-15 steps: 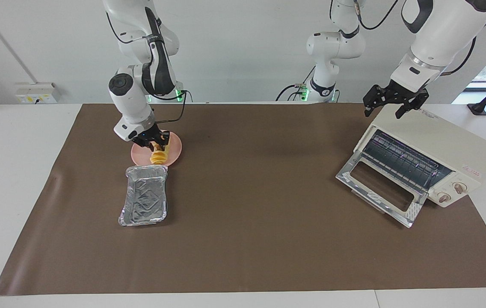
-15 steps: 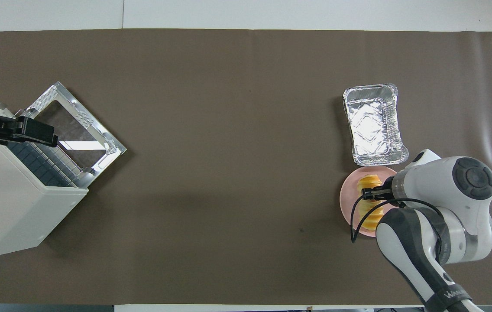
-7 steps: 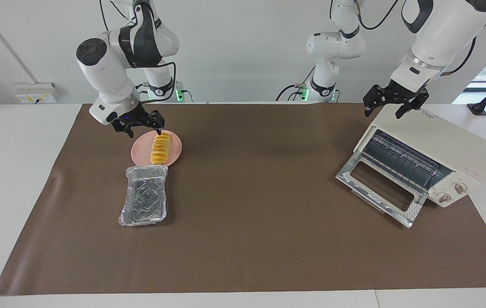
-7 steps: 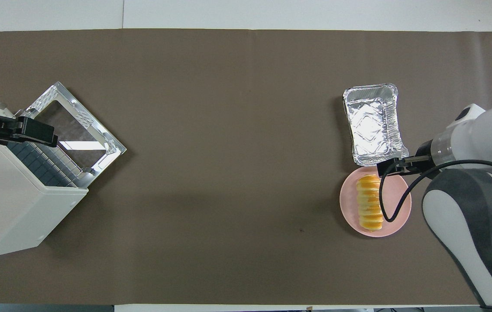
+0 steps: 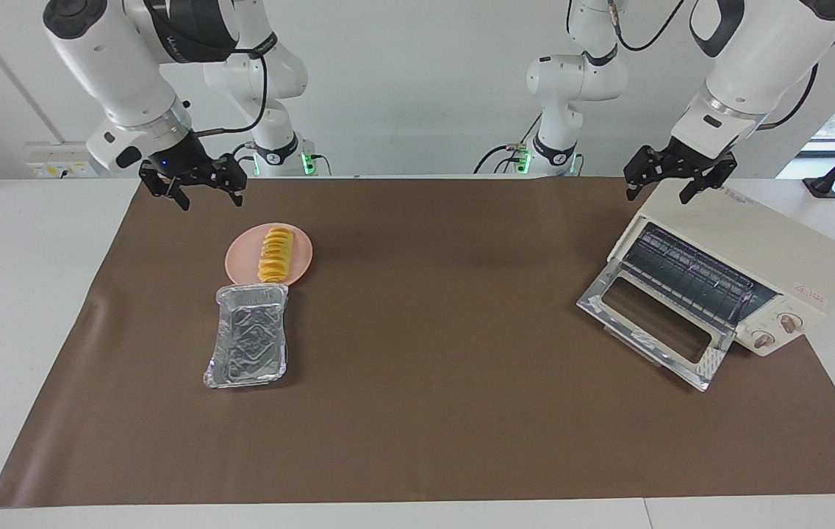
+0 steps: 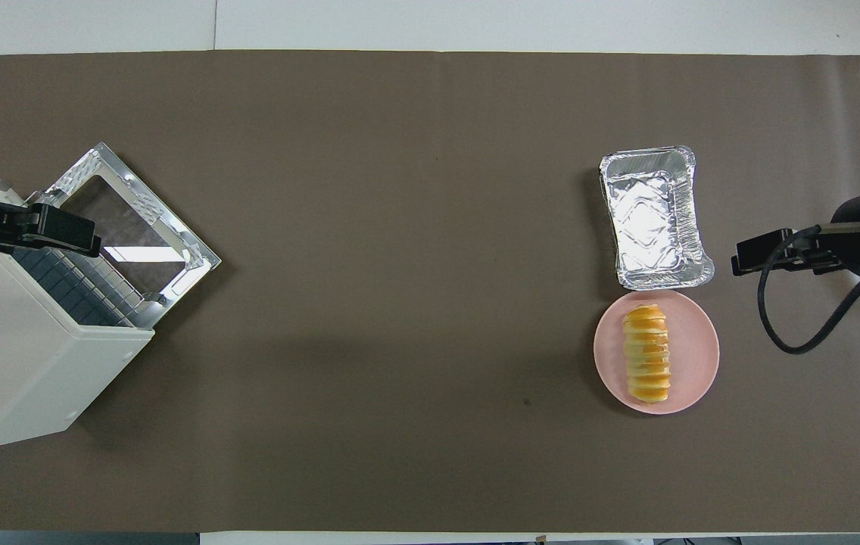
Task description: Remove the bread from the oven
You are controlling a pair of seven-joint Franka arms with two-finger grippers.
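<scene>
The bread lies on a pink plate toward the right arm's end of the table; it also shows in the overhead view. My right gripper is open and empty, raised over the brown mat beside the plate; it also shows in the overhead view. The cream-white oven stands at the left arm's end with its glass door folded down and its rack bare. My left gripper is open and empty, and it waits over the oven's top by the open front.
A crinkled silver foil tray lies empty against the plate, farther from the robots. In the overhead view the tray and plate touch. The oven's open door juts out over the mat.
My right gripper has let go of the bread on the plate, risen and drawn away toward the right arm's end. The bread stays on the plate. The left arm has not moved.
</scene>
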